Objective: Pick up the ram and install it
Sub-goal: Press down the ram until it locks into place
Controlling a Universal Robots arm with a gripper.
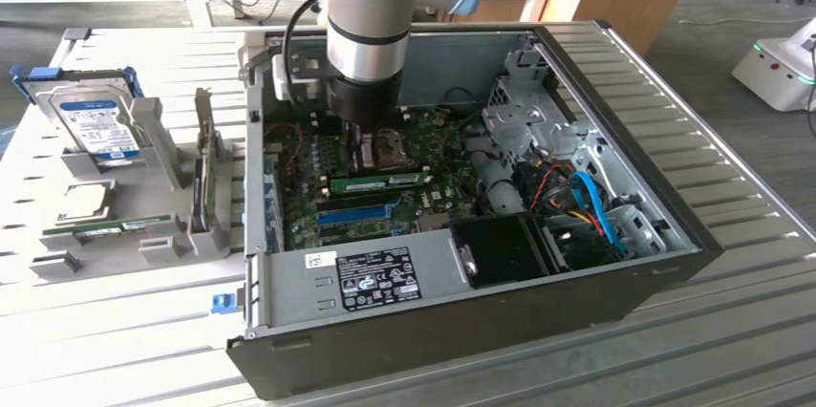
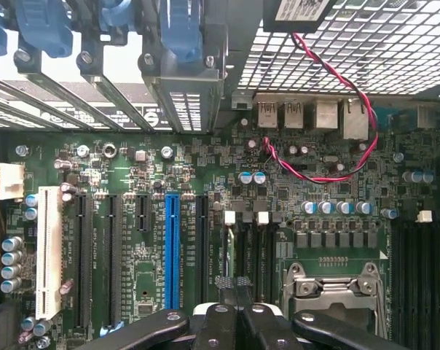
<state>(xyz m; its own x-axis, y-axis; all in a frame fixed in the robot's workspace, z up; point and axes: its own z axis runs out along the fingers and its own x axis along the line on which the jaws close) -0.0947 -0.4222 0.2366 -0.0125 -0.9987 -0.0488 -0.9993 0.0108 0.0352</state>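
Note:
The ram (image 1: 382, 181) is a thin green stick with a pale label. It stands on edge in a slot of the motherboard inside the open computer case (image 1: 382, 278). In the wrist view the ram (image 2: 229, 251) shows edge-on between dark slots. My gripper (image 1: 374, 160) hangs straight down inside the case, right above the stick's middle. Its black fingers (image 2: 218, 321) are pressed together, so my gripper (image 2: 232, 284) is shut just over the stick's top edge. I cannot tell whether the tips touch or pinch it.
A bright-blue slot (image 2: 172, 248) runs beside the ram, and a metal CPU socket (image 2: 336, 292) lies on its other side. A red-black wire (image 2: 336, 175) loops over the board. At the exterior view's left, a grey rack (image 1: 191, 197) holds a hard drive (image 1: 96, 120) and another green stick (image 1: 109, 227).

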